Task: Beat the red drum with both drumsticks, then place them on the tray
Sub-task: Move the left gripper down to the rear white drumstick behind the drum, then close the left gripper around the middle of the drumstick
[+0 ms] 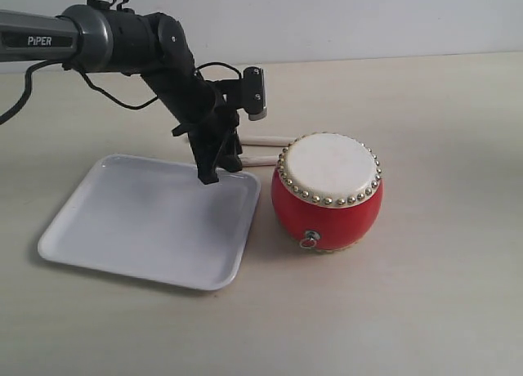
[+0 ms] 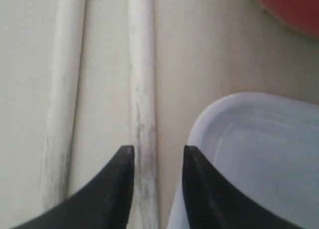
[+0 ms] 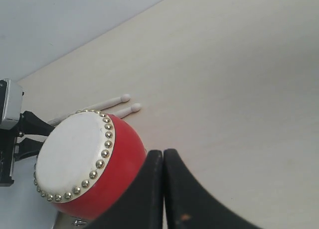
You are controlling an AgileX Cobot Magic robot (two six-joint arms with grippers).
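Observation:
The red drum (image 1: pixel 327 192) stands upright on the table, right of the white tray (image 1: pixel 139 221). Two pale drumsticks (image 1: pixel 270 140) (image 1: pixel 263 160) lie side by side on the table behind the tray's far corner and the drum. My left gripper (image 1: pixel 214 167) points down at that corner. In the left wrist view it (image 2: pixel 158 152) is open, with the nearer drumstick (image 2: pixel 142 89) lying between its fingers and the other drumstick (image 2: pixel 62 89) outside them. The tray's corner (image 2: pixel 259 139) is beside one finger. My right gripper (image 3: pixel 163 157) is shut and empty, well away from the drum (image 3: pixel 84 159).
The left arm's wrist camera (image 1: pixel 256 91) hangs above the sticks. The stick tips (image 3: pixel 124 97) (image 3: pixel 134 108) poke out past the drum in the right wrist view. Bare pale tabletop (image 1: pixel 441 294) stretches right of and in front of the drum.

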